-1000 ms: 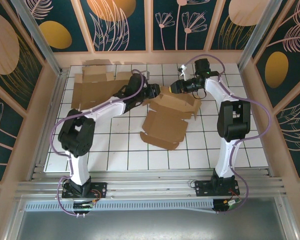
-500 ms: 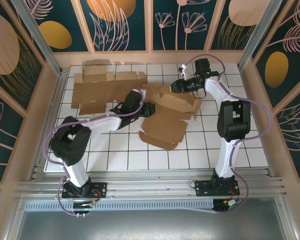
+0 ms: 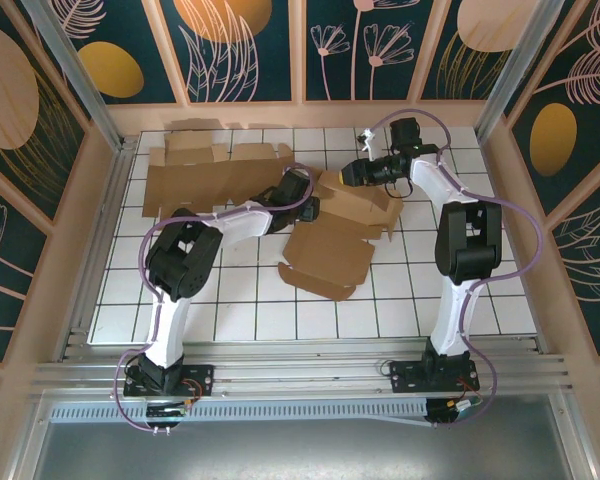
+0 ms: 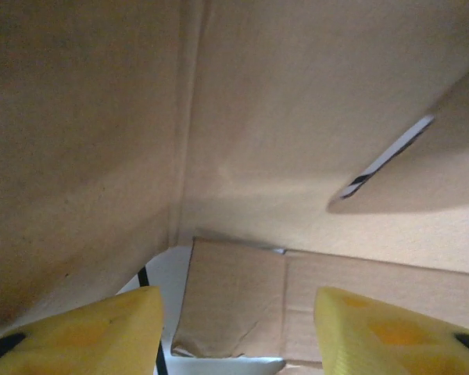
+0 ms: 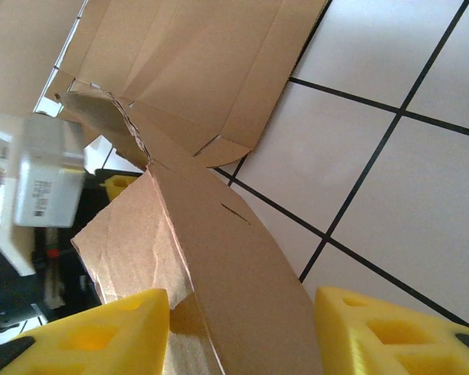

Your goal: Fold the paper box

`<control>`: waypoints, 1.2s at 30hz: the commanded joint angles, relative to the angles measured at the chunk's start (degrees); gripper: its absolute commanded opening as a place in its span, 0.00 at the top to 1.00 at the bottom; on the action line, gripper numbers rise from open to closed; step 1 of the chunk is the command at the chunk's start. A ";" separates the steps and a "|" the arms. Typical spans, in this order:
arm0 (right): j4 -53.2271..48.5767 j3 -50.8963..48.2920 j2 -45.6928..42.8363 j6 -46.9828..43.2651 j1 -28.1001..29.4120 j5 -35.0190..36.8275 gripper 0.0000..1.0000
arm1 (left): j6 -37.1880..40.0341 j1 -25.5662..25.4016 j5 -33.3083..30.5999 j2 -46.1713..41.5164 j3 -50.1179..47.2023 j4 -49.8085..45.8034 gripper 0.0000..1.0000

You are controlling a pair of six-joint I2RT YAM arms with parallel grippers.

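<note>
Left gripper (image 3: 312, 209) swings in against the box (image 3: 332, 252), fingers apart; right gripper (image 3: 346, 175) straddles a flap (image 5: 219, 258), unclamped, so it may slip.

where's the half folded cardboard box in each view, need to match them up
Top external: cardboard box mid-frame, slightly right of centre.
Left wrist: seen close up, its brown walls cover the upper frame.
Right wrist: its flap rises from bottom centre toward the upper left.
Shared landmark: the white tiled table with dark grid lines.
</note>
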 commanded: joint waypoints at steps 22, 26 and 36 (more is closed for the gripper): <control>-1.84 -2.38 -0.76 0.93 -0.05 3.76 0.48 | 6.16 0.30 11.31 2.93 2.71 2.17 0.67; -1.38 -3.03 -0.89 1.00 -0.01 3.85 0.48 | 8.51 -0.96 13.46 1.06 1.66 3.48 0.73; -1.15 -2.96 -0.84 1.48 0.07 3.93 0.49 | 6.71 -2.80 17.17 2.83 -1.70 7.08 0.65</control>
